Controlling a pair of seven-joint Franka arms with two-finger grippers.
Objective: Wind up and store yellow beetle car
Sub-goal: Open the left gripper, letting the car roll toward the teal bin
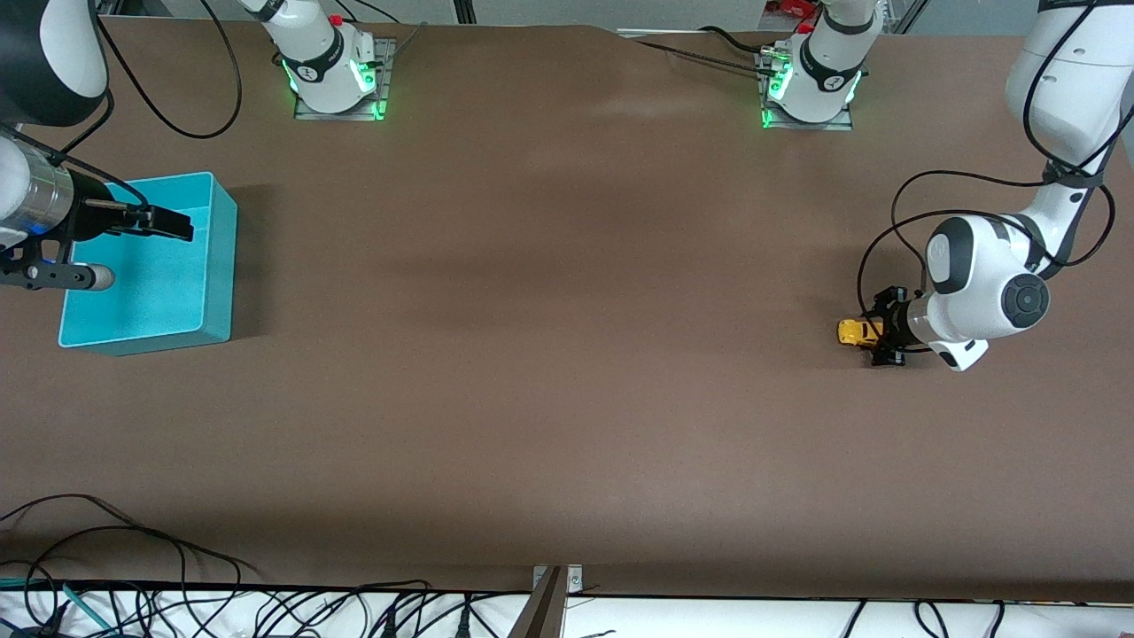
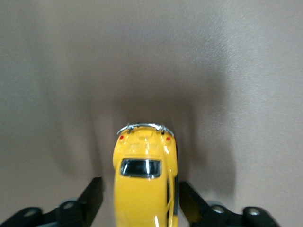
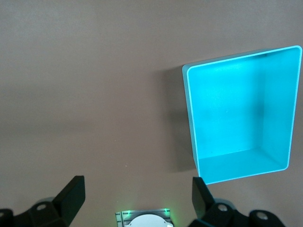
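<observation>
The yellow beetle car (image 1: 856, 331) sits on the brown counter (image 1: 567, 354) at the right of the front view, a little below mid-height, well apart from the teal bin (image 1: 146, 266) at the left edge. The left gripper (image 1: 877, 337) is down at the car with its jaws parted; in the left wrist view the car (image 2: 144, 189) lies between the two fingers (image 2: 92, 201) with a visible gap only on the left, so nothing is clamping it.

The risk, as I judge it, is a wound toy with free wheels: let go like this it may roll across the smooth counter, away from the gripper and possibly off course from the bin. A re-grasp could also slip, since the body is rounded, glossy and narrow, and the finger pads would meet curved painted sides.

The car's shell is shiny yellow with a dark window, two small red lamps and a thin chrome bumper. The counter looks smooth and slightly glossy. The bin is a plain rectangular box with thin rounded walls and is empty. The right gripper (image 3: 137, 198) waits with its fingers spread, hanging by the bin's rim (image 3: 189, 118).
</observation>
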